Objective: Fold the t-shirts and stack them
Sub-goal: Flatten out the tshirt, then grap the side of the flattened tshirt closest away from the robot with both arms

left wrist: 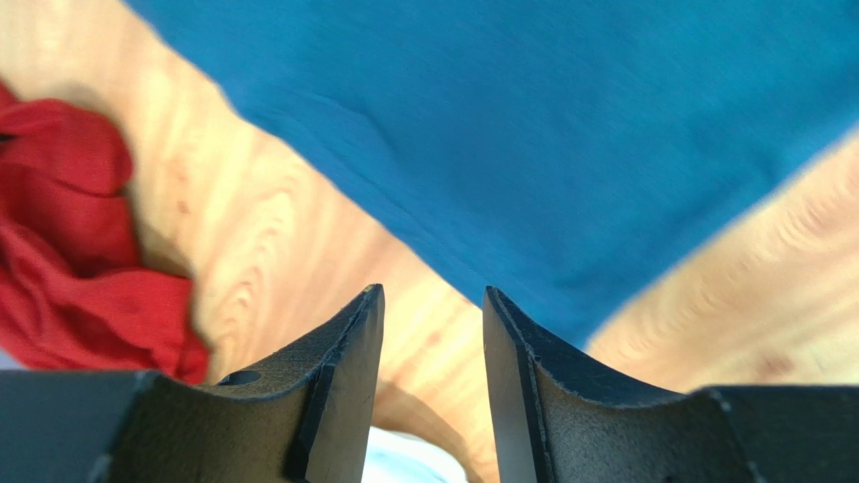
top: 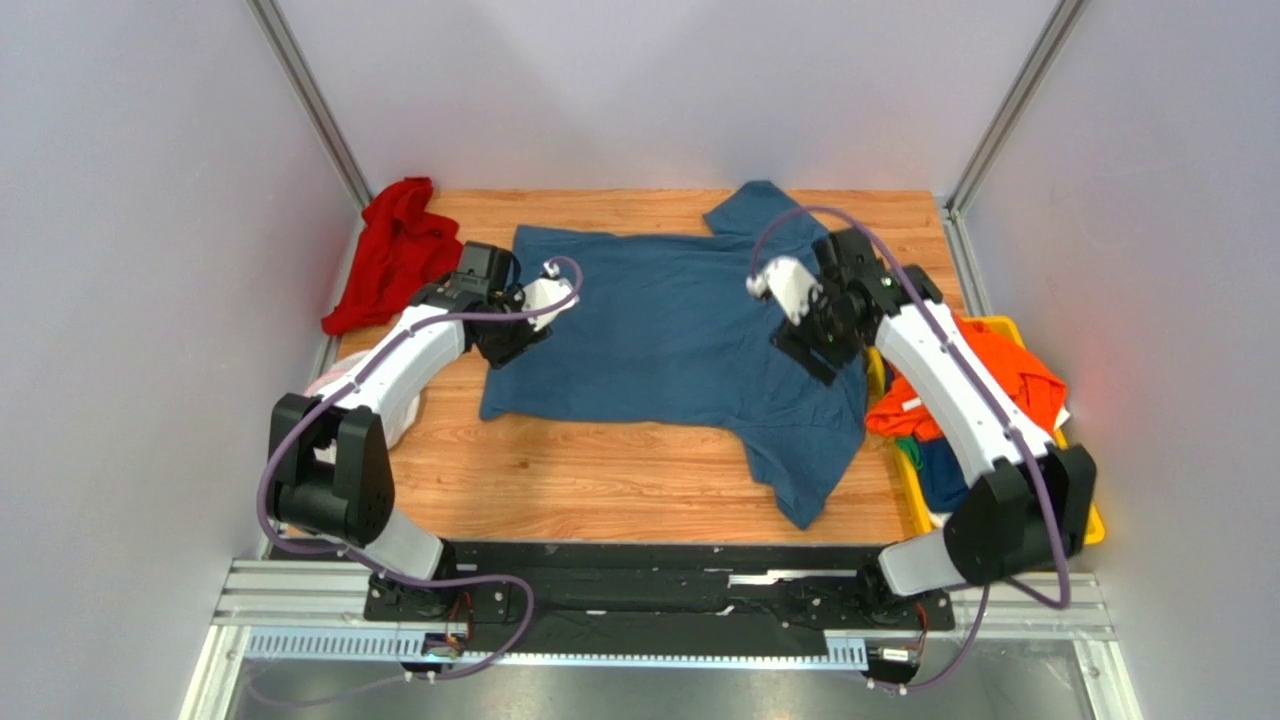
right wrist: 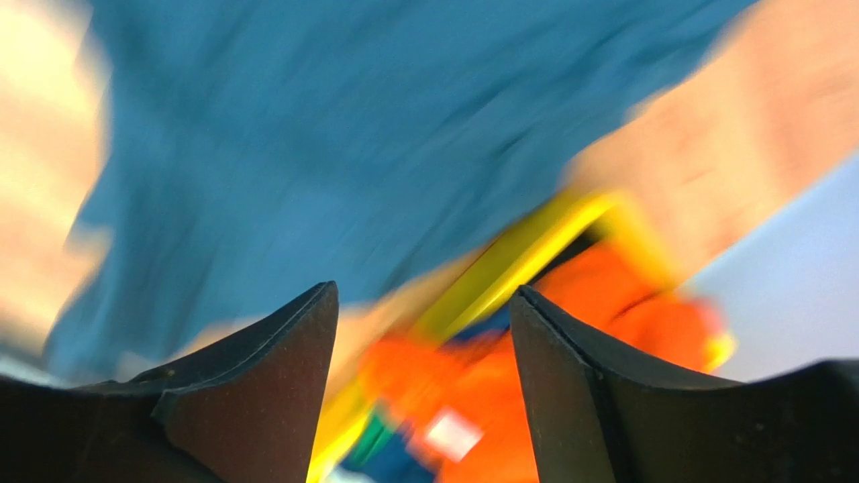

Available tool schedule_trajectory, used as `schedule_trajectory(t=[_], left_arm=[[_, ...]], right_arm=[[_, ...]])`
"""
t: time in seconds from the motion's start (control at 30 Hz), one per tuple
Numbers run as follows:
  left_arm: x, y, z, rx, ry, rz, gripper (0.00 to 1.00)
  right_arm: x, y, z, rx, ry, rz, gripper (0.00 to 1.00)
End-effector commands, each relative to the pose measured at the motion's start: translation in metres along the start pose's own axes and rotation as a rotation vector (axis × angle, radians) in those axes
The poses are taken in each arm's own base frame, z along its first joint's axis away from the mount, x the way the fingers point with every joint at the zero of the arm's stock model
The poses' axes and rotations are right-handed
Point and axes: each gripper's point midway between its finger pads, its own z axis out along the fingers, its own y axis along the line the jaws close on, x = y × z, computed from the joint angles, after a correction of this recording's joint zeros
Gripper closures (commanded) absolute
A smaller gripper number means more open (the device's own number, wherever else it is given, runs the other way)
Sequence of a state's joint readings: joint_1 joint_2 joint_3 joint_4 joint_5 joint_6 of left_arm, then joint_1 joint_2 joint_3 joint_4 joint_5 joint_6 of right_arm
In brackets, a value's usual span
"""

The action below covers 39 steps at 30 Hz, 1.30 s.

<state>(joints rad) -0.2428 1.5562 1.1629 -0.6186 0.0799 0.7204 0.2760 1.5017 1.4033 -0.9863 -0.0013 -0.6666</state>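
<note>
— What colours do you see?
— Your big shirt (top: pixel 676 338) is plain teal-blue; the table (top: pixel 601 480), light wood grain.
— And the rest?
— You've a red cloth (top: pixel 394 248), a yellow bin (right wrist: pixel 509 264), an orange shirt (top: pixel 1022 375) and a navy one (top: pixel 944 474), all plain.

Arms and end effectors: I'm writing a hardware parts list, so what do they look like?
The left arm and right arm have white links between black joints, each with a looping purple cable. The left end effector and right end effector each show two matte black, textured, tapering fingers.
</note>
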Motion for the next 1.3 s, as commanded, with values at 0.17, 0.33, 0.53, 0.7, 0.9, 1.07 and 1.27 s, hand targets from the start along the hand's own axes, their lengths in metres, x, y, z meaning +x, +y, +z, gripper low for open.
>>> schedule_trajectory(t=[0.17,0.33,0.53,0.7,0.9,1.07,1.27], left_arm=[[-0.003,-0.028,-0.010,0.051,-0.043,0.039,0.51],[0.007,-0.032,-0.003,0.037,-0.003,0.072,0.51],[0.008,-0.018,-0.002,-0.029,0.014,0.095,0.53],[0.004,-0.012,0.002,-0.054,0.005,0.061,0.53],[0.002,-0.012,0.012,-0.060,0.003,0.014,0.53],[0.003,-0.006,0.018,-0.081,0.028,0.015,0.53],[0.004,-0.004,0.022,-0.080,0.049,0.001,0.54]], right_arm=[[0.105,0.126,-0.090,-0.293,0.213,-0.173,0.34],[0.141,0.149,-0.084,-0.347,0.242,-0.177,0.39],[0.161,0.158,-0.068,-0.314,0.227,-0.251,0.44],[0.167,0.171,-0.058,-0.317,0.196,-0.325,0.44],[0.154,0.173,-0.046,-0.280,0.111,-0.426,0.44],[0.151,0.166,-0.018,-0.182,0.087,-0.562,0.44],[0.149,0.183,0.012,-0.230,0.031,-0.655,0.46]])
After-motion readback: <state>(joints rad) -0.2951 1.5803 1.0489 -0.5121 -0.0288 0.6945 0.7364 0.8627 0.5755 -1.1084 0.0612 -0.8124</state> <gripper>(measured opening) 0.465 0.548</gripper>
